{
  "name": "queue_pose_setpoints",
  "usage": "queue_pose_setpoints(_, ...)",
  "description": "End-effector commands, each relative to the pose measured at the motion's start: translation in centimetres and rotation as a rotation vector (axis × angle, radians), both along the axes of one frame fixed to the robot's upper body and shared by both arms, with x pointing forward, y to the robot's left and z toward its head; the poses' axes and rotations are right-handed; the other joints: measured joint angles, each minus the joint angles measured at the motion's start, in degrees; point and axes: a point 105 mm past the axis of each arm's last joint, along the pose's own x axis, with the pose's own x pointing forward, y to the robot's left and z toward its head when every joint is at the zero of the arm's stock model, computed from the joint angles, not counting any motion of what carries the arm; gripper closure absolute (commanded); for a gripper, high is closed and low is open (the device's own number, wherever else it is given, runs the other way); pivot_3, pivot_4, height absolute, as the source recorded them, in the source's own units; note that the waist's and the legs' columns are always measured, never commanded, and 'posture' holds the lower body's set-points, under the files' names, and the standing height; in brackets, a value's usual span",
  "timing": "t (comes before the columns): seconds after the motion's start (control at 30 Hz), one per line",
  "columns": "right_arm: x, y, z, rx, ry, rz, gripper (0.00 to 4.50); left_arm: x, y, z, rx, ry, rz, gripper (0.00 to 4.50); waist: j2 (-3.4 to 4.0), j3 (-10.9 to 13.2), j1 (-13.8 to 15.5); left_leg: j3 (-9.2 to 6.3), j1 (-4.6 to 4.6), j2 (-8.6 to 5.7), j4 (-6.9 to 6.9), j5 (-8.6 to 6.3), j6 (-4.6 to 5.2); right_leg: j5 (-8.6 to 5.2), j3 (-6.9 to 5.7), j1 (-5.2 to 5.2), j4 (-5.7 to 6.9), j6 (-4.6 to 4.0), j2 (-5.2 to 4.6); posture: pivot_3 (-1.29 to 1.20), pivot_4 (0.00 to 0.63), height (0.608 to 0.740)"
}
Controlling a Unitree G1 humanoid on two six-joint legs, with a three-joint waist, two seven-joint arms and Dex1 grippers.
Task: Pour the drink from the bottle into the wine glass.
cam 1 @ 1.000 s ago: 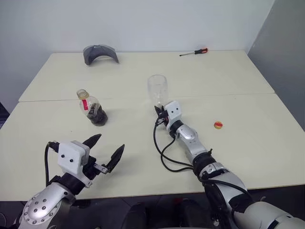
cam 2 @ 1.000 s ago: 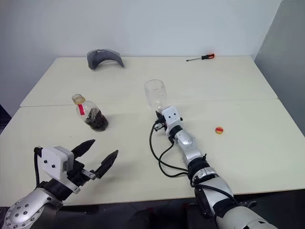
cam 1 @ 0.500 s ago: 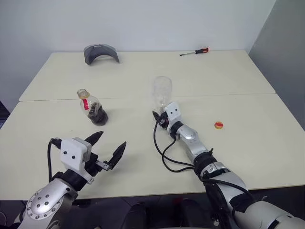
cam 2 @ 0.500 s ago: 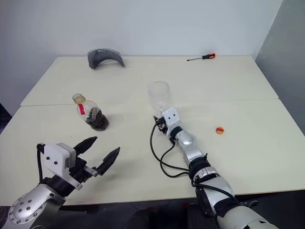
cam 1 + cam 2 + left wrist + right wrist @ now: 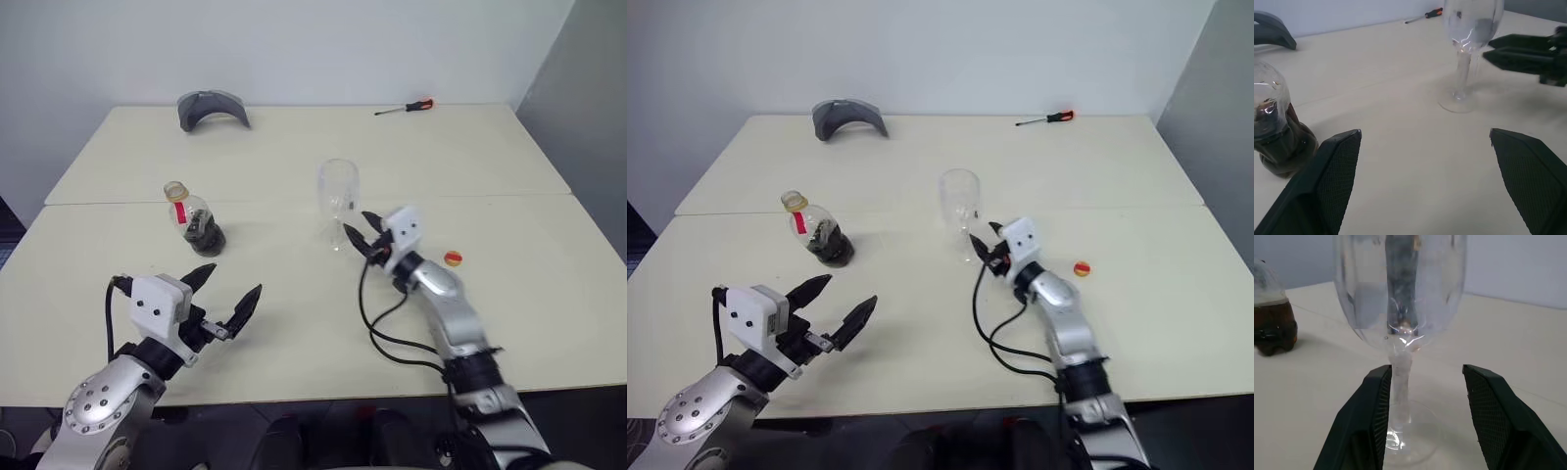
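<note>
The bottle (image 5: pixel 193 217) stands uncapped on the left of the table, with the dark drink (image 5: pixel 204 236) filling its lower part. Mid-table, the empty wine glass (image 5: pixel 337 199) stands upright on its foot. My right gripper (image 5: pixel 359 227) is open just right of the glass, level with its stem. In the right wrist view the stem (image 5: pixel 1400 377) rises just beyond the fingers (image 5: pixel 1367 421), untouched. My left gripper (image 5: pixel 233 282) is open near the front edge, with nothing in it, short of the bottle (image 5: pixel 1273 129).
A yellow-and-red cap (image 5: pixel 452 258) lies right of my right gripper. At the far edge lie a red-handled screwdriver (image 5: pixel 404 107) and a grey curved object (image 5: pixel 211 106). The table (image 5: pixel 294 323) is two pale tops joined by a seam.
My right gripper has opened off the wine glass's stem and pulled back to the right. The glass now stands by itself. My left gripper stays open in place.
</note>
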Motion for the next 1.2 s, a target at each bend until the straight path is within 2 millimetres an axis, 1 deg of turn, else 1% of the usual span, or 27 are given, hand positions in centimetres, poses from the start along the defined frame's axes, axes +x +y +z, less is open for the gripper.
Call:
queue_pose_setpoints(0.03,-3.6,-1.5,1.4,-0.059,-0.015,0.034,2.05,0.4,1.2,0.4,0.045,-0.021,0.058,0.00,0.00,0.00,0.06,-0.02,0.00,-0.01,-0.01,0.00,0.00,0.00,-0.01,0.00,-0.02,0.00,0.00,0.00,0.150,0.740)
queue_pose_setpoints(0.1,-5.1,-2.7,1.5,-0.082,0.007,0.034,2.05,1.1,2.4,0.3,0.044,-0.017,0.124,0.00,-0.02,0.01,0.07,-0.04,0.01,-0.01,-0.02,0.00,0.00,-0.01,-0.04,0.02,-0.01,0.01,0.00,0.00,0.150,0.740)
queue_pose_setpoints(0.17,-6.9,-3.5,2.5,-0.053,0.027,0.077,2.05,2.0,4.0,0.3,0.038,-0.027,0.211,0.00,-0.01,0.02,0.07,-0.07,0.02,-0.01,-0.01,0.00,0.00,-0.01,-0.07,0.02,0.02,0.01,0.01,0.00,0.150,0.740)
queue_pose_setpoints(0.2,-7.7,-3.5,3.2,-0.025,0.031,0.124,2.05,2.5,4.4,0.5,0.039,-0.042,0.234,0.00,-0.02,0.03,-0.04,-0.10,0.03,-0.01,-0.01,0.00,0.00,-0.01,-0.10,0.04,0.03,0.01,0.02,0.00,0.150,0.740)
queue_pose_setpoints(0.27,-9.1,-3.0,4.6,-0.025,-0.010,0.217,2.05,3.5,5.0,0.8,0.027,-0.070,0.272,0.00,-0.02,0.03,-0.18,-0.11,0.04,0.00,-0.01,0.00,0.00,-0.01,-0.09,0.04,0.03,0.01,0.06,0.00,0.150,0.740)
queue_pose_setpoints(0.37,-10.0,-2.6,5.0,-0.032,-0.011,0.291,2.05,4.7,6.0,1.2,0.013,-0.101,0.335,0.00,-0.08,0.01,-0.12,-0.15,0.04,-0.01,-0.02,0.00,0.00,-0.01,-0.14,0.06,-0.01,0.01,0.07,0.00,0.150,0.740)
queue_pose_setpoints(0.47,-10.3,-2.0,5.5,-0.034,-0.028,0.341,2.05,5.7,6.7,1.3,0.009,-0.125,0.372,0.00,-0.10,0.02,-0.07,-0.15,0.01,-0.03,0.01,0.00,0.00,-0.01,-0.14,0.09,-0.05,0.01,0.04,0.00,0.150,0.740)
queue_pose_setpoints(0.57,-9.6,-1.6,6.1,-0.037,-0.051,0.342,2.05,6.6,7.3,1.1,-0.004,-0.139,0.408,0.00,-0.11,0.03,-0.07,-0.16,0.02,-0.04,0.02,0.00,0.00,-0.01,-0.15,0.09,-0.04,0.01,0.03,0.00,0.150,0.740)
queue_pose_setpoints(0.63,-9.2,-1.3,6.6,-0.007,-0.051,0.333,2.05,6.9,7.3,0.7,-0.016,-0.134,0.413,0.00,-0.11,0.02,-0.07,-0.18,0.02,-0.03,0.02,0.00,0.00,-0.01,-0.18,0.09,-0.02,0.01,0.04,0.00,0.150,0.740)
queue_pose_setpoints(0.7,-9.3,-0.9,6.9,-0.005,-0.059,0.345,2.05,7.0,7.1,0.6,-0.023,-0.135,0.405,0.00,-0.12,0.02,-0.05,-0.17,0.01,-0.04,0.02,0.01,-0.01,0.00,-0.16,0.09,-0.03,0.01,0.03,0.00,0.150,0.740)
queue_pose_setpoints(1.03,-9.2,-0.6,6.9,0.008,-0.056,0.335,2.05,8.2,7.5,-0.1,-0.014,-0.132,0.396,0.00,-0.17,0.01,0.09,-0.21,-0.03,-0.04,0.10,0.01,-0.02,0.00,-0.21,0.08,0.00,0.02,0.00,0.00,0.150,0.740)
queue_pose_setpoints(1.2,-9.6,-0.8,6.7,-0.001,-0.049,0.344,2.05,9.8,8.1,-0.2,-0.011,-0.130,0.385,0.00,-0.17,0.01,0.11,-0.24,-0.04,-0.05,0.11,0.01,-0.02,0.00,-0.24,0.08,0.01,0.01,0.00,0.00,0.150,0.740)
